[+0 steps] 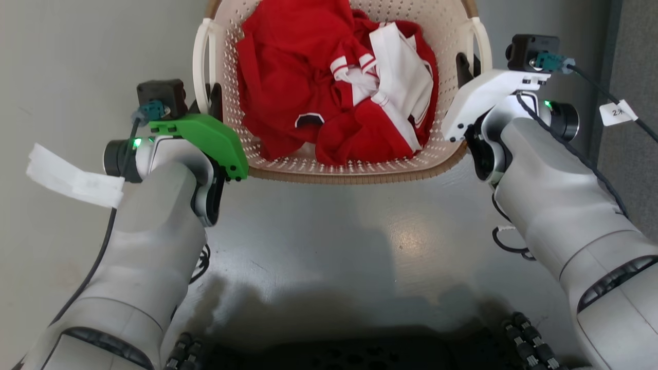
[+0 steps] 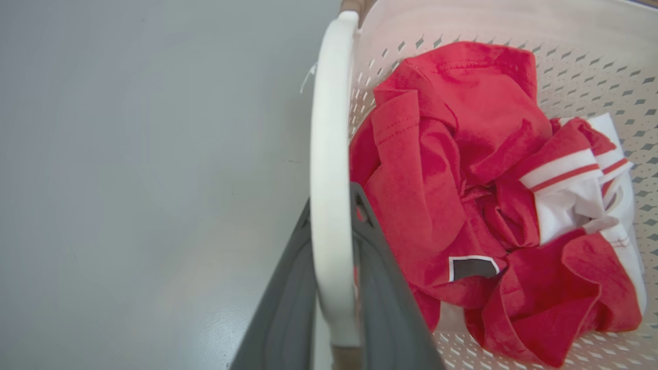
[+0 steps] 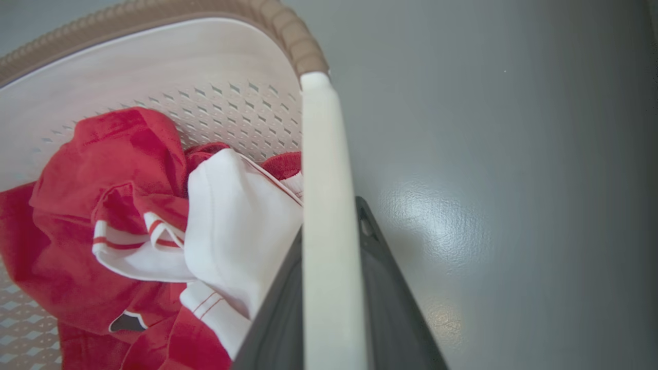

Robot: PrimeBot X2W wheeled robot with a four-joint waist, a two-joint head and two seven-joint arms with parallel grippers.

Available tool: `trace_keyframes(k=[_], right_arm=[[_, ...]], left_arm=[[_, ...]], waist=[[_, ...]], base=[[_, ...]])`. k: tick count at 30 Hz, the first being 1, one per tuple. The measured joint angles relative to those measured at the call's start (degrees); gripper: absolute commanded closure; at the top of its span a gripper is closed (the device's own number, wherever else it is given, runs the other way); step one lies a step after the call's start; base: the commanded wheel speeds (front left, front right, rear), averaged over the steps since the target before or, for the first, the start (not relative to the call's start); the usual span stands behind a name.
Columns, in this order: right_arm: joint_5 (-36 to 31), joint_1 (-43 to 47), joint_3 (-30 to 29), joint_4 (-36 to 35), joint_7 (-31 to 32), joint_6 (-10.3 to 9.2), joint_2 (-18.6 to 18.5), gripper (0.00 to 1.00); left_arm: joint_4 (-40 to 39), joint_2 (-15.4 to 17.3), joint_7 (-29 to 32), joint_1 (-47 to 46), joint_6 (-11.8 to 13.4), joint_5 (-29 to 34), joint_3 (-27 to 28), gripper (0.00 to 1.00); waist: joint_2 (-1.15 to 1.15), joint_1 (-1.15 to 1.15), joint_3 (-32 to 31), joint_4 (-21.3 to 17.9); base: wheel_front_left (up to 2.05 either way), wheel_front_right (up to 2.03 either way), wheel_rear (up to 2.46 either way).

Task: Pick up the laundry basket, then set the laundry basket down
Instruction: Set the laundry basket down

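Seen from the robot's head, a cream-white perforated laundry basket with a brown woven-look rim sits at 12 o'clock, over a grey glossy floor; whether it rests on that floor or hangs just above it cannot be told. Crumpled red and white clothes fill the basket. The left tool, under a green cover, sits at about 10 o'clock against the basket's white left handle. The right tool, under a white cover, sits at about 2 o'clock against the white right handle. In the left wrist view, the left tool is clenched on the handle, one dark finger pressed to each side of the white bar, with the clothes at 3 o'clock. In the right wrist view, the right tool grasps its handle the same way, a dark finger on either side, with the clothes at 9 o'clock and bare floor at 3 o'clock.
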Motion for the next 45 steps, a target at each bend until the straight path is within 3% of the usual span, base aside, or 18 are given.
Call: trace_keyframes(k=[21, 23, 25, 26, 27, 28, 45], right_arm=[[-0.53, -2.25, -0.40, 1.43, -1.18, 0.48, -0.16, 1.00], [-0.58, -2.30, -0.40, 1.48, -1.18, 0.49, -0.05, 0.71], [-0.73, -2.37, -0.37, 1.69, -1.18, 0.52, -0.03, 0.50], [-0.90, -2.37, -0.36, 1.83, -1.18, 0.52, -0.04, 0.29], [-0.97, -2.37, -0.37, 1.96, -1.18, 0.52, -0.08, 0.07], [-0.98, -2.37, -0.38, 2.11, -1.18, 0.52, -0.19, 0.00], [-1.67, -2.30, -0.69, 2.55, -1.44, 0.96, -0.82, 0.00]], left_arm=[[-1.46, -0.01, -0.32, -1.82, 0.18, 2.43, 1.23, 1.00], [-1.44, -0.04, -0.31, -1.82, 0.18, 2.43, 1.62, 0.99], [-1.43, -0.03, -0.31, -1.82, 0.23, 2.44, 2.10, 0.61], [-1.42, 0.00, -0.31, -1.82, 0.49, 2.44, 2.32, 0.53], [-1.29, 0.07, -0.31, -1.82, 0.66, 2.44, 2.47, 0.25], [-1.13, 0.21, -0.31, -1.81, 0.83, 2.44, 2.67, 0.00], [-0.15, 1.22, -0.31, -1.14, 1.03, 2.96, 4.48, 0.00]], waist=[[0.00, 0.00, 3.39, 0.07], [0.00, 0.00, 3.35, 0.10], [0.00, 0.00, 3.26, 0.12], [0.00, 0.00, 3.20, 0.12], [0.00, 0.00, 3.13, 0.13], [0.00, 0.00, 3.04, 0.13], [0.00, 0.00, -0.54, -0.10]], base=[[0.00, 0.00, 0.00], [0.00, 0.00, 0.00], [0.00, 0.00, 0.00], [0.00, 0.00, 0.00], [0.00, 0.00, 0.00], [0.00, 0.00, 0.00], [0.00, 0.00, 0.00]])
